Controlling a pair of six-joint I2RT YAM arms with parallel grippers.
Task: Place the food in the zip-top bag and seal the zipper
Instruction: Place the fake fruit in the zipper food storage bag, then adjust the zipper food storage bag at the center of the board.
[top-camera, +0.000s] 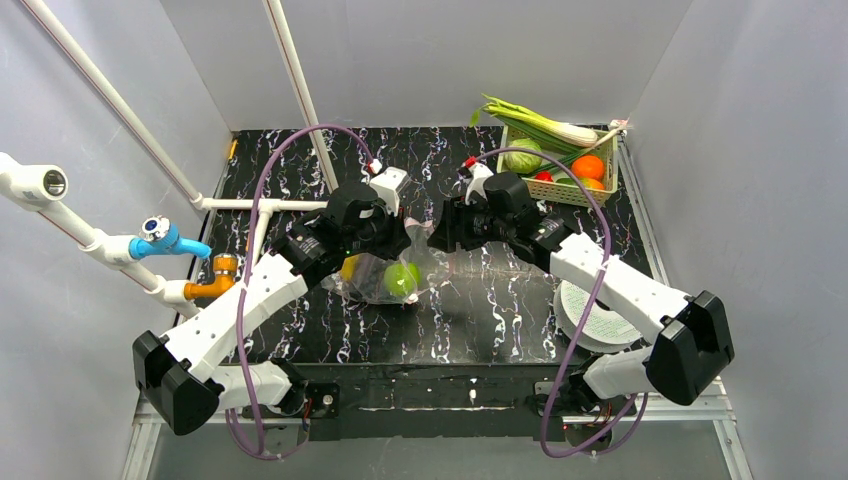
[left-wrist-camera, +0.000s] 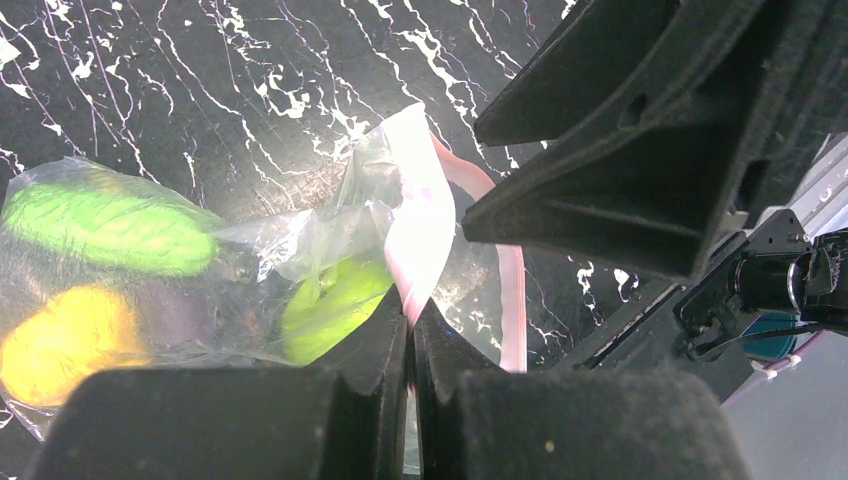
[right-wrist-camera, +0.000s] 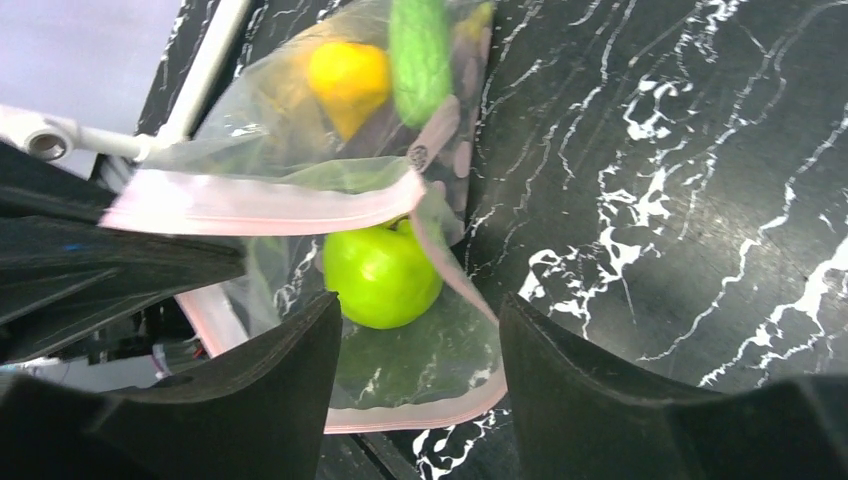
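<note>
The clear zip-top bag (top-camera: 372, 283) lies mid-table between the arms, mouth open. Inside are a green apple (right-wrist-camera: 382, 275), a yellow fruit (right-wrist-camera: 348, 75) and a green cucumber-like piece (right-wrist-camera: 420, 55). My left gripper (left-wrist-camera: 412, 322) is shut on the bag's pink zipper strip (left-wrist-camera: 425, 225) and holds that lip up. The other lip's strip (left-wrist-camera: 510, 300) curves beside it. My right gripper (right-wrist-camera: 420, 300) is open and empty, its jaws wide on either side of the bag mouth just above the apple. In the top view both grippers (top-camera: 405, 245) (top-camera: 437, 238) meet over the bag's upper right edge.
A pale green mesh basket (top-camera: 604, 195) at the back right holds a leek (top-camera: 530, 120), a cabbage (top-camera: 522, 155), orange fruits (top-camera: 588, 167) and a red piece (top-camera: 543, 177). A white round disc (top-camera: 590, 310) lies under the right arm. White pipes (top-camera: 250, 203) run along the left.
</note>
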